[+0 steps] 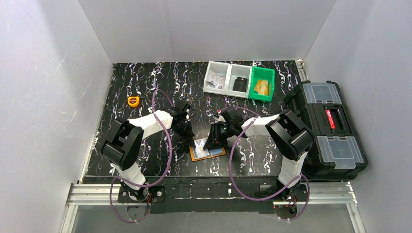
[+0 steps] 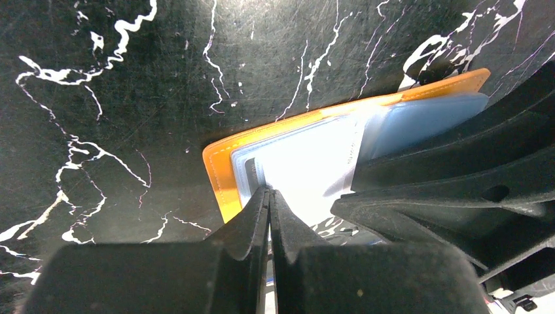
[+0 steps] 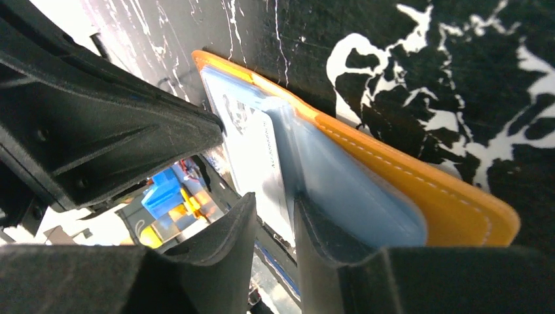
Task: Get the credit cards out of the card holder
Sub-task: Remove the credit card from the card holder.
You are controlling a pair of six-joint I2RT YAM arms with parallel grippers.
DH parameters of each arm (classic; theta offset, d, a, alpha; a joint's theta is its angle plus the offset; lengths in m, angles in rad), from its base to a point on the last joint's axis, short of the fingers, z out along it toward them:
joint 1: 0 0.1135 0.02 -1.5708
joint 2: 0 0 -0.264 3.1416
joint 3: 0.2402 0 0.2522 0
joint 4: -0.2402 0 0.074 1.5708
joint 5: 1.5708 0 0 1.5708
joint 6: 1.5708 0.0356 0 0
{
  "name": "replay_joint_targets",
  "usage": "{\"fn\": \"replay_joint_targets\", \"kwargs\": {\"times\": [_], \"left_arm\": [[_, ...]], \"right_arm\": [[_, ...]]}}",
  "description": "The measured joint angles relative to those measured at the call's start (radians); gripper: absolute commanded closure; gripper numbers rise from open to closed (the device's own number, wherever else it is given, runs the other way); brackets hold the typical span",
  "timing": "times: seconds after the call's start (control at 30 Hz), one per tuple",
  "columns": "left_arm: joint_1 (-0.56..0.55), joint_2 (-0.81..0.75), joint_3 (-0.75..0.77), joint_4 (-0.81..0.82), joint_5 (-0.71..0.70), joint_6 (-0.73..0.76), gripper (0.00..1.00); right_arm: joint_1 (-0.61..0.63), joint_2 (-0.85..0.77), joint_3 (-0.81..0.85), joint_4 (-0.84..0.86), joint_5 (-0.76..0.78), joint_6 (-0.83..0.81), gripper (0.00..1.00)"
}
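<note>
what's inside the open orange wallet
Clear bluish pockets, one with a whitish card showing. The left pincer and right pincer cover much of the wallet, so how many cards it holds cannot be seen.

The orange holder (image 1: 195, 155) lies open and flat just below the centre of the top view, its long side tilted slightly. Pale blue clear pockets line its inside. A whitish card (image 2: 307, 173) shows on its left half.

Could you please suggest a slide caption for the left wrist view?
The left gripper, fingers closed, at the edge of a whitish credit card in the open orange card holder.
</note>
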Motion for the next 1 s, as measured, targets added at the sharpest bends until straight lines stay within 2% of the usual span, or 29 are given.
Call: {"fn": "replay_joint_targets", "kwargs": {"times": [0.4,0.6,1.0], "left_arm": [[0.000,0.008,0.008,-0.012,-0.003,-0.012,1.00],[0.000,0.008,0.009,-0.020,-0.006,-0.012,1.00],[-0.005,0.008,0.017,-0.040,-0.028,-0.006,1.00]], "right_arm": [[-0.042,0.019,-0.143,0.317,-0.115,0.173,0.78],[-0.044,0.049,-0.150,0.381,-0.143,0.217,0.85],[-0.061,0.036,-0.206,0.448,-0.122,0.233,0.92]]}}
